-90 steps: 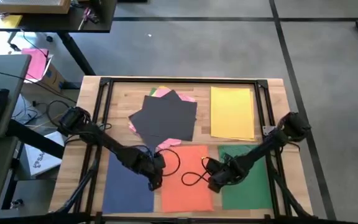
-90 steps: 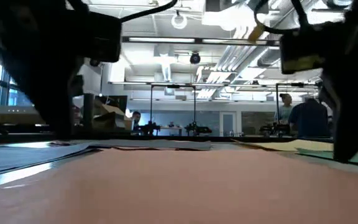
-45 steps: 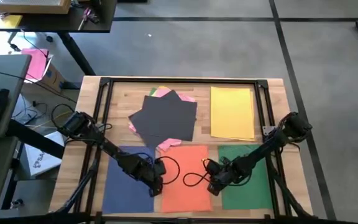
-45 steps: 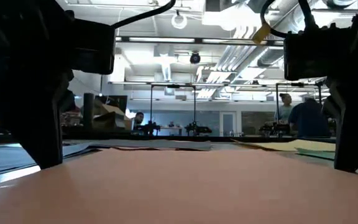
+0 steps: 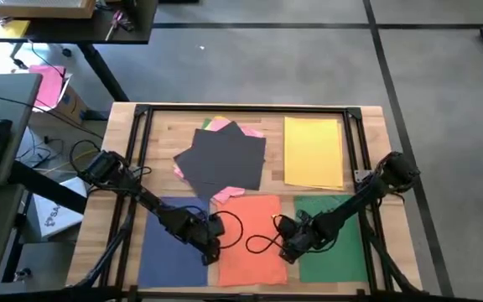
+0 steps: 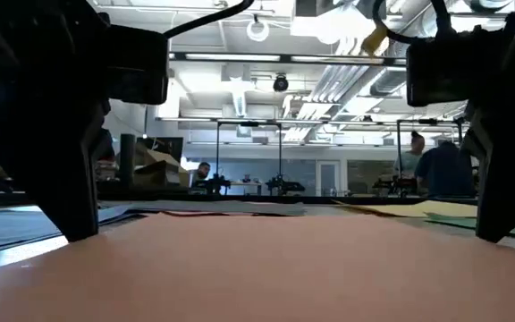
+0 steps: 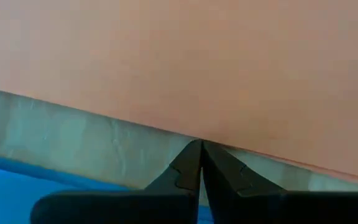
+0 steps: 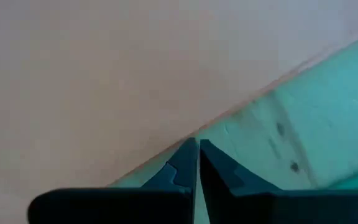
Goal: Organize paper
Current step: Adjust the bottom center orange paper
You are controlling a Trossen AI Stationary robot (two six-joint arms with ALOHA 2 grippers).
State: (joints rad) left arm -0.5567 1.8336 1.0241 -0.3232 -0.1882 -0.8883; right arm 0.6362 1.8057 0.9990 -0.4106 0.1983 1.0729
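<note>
We see the left gripper (image 5: 210,249), fingers pressed together, tip at the orange sheet's (image 5: 252,239) left edge, beside the blue sheet (image 5: 168,252). The right gripper (image 5: 286,251), also pressed together, sits at its right edge by the green sheet (image 5: 342,243); bare wood strips show between sheets.

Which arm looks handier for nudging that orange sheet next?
Neither clearly: the left gripper sits shut at the orange sheet's left edge, the right gripper shut at its right edge; probably both together.
</note>
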